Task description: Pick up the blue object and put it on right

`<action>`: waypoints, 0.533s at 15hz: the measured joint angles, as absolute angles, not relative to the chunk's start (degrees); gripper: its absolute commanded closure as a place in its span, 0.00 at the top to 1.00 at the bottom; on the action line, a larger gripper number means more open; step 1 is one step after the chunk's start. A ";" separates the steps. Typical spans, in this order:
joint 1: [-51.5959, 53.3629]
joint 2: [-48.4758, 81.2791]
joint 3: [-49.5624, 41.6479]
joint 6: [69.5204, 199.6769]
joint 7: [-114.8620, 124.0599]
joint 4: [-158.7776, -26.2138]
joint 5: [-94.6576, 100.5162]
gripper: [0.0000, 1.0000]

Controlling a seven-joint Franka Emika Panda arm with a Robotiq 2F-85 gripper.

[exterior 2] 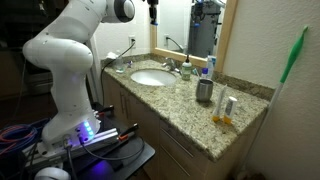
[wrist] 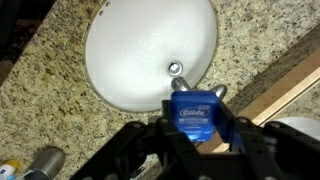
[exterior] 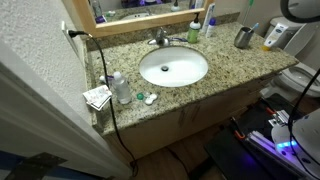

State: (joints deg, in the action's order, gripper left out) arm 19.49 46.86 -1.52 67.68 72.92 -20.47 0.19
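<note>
Above the sink in the granite counter, the fingers clench the blue object in mid-air; a thin pinch could let it slip into the basin.

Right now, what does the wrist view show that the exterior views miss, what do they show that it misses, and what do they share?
Only the wrist view: the white lettering on the small solid blue object clamped between the black jaws. Only the exterior views: the white robot arm and the clear plastic bottle on the counter. Shared: the white oval sink basin and the speckled granite counter.
</note>
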 measured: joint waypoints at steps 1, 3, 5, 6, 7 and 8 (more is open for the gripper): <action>19.51 46.87 -1.52 67.68 72.92 -20.48 0.20 0.19; 19.42 46.89 -1.51 67.67 73.45 -20.52 0.13 0.19; 18.03 46.99 -1.35 67.69 76.48 -20.73 -0.99 0.19; 16.48 47.01 -1.25 67.74 78.20 -20.79 -1.88 0.19; 14.38 47.02 -1.17 67.82 79.44 -20.83 -2.63 0.19; 11.94 47.02 -1.11 67.96 80.49 -20.84 -3.47 0.19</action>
State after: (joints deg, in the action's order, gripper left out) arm 11.94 47.02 -1.11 67.96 80.49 -20.84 -3.47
